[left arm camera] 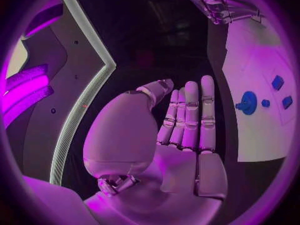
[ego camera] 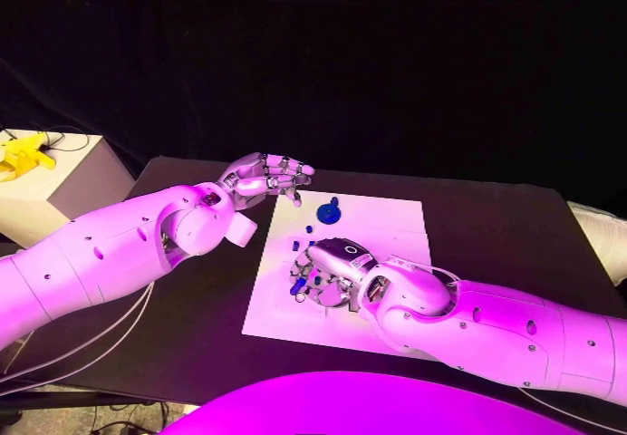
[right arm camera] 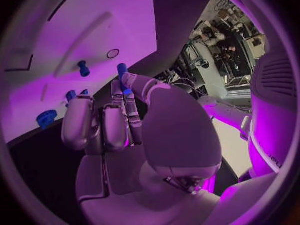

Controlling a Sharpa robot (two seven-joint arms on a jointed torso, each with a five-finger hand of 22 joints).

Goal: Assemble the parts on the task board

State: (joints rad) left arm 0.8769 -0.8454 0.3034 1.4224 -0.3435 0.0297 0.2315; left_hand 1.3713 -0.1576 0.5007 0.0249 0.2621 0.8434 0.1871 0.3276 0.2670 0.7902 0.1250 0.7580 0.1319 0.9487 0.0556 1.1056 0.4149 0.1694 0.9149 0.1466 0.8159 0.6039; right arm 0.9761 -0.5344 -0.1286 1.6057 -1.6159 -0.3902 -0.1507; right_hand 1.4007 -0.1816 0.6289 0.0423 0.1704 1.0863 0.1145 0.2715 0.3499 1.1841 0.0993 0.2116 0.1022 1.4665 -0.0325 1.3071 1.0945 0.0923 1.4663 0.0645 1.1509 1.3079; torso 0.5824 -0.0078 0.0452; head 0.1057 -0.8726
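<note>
The white task board [ego camera: 386, 231] lies in the middle of the black table. A round blue part [ego camera: 330, 214] [left arm camera: 248, 103] sits near its far edge, also seen from the left wrist beside smaller blue pieces [left arm camera: 277, 81]. My left hand [ego camera: 268, 177] hovers off the board's far left corner, its fingers [left arm camera: 190, 115] straight and side by side, holding nothing. My right hand [ego camera: 333, 267] is raised over the board's left side above small blue parts [ego camera: 302, 288]. In the right wrist view its thumb and a fingertip pinch a small blue part [right arm camera: 122, 71]; a blue peg [right arm camera: 83, 68] stands on the board [right arm camera: 94, 25] beyond.
A white box [ego camera: 65, 181] with a yellow object [ego camera: 24, 152] on top stands at the table's back left. Grey cables [ego camera: 79, 349] hang off the left front edge. Bare black table [ego camera: 509, 236] lies to the right of the board.
</note>
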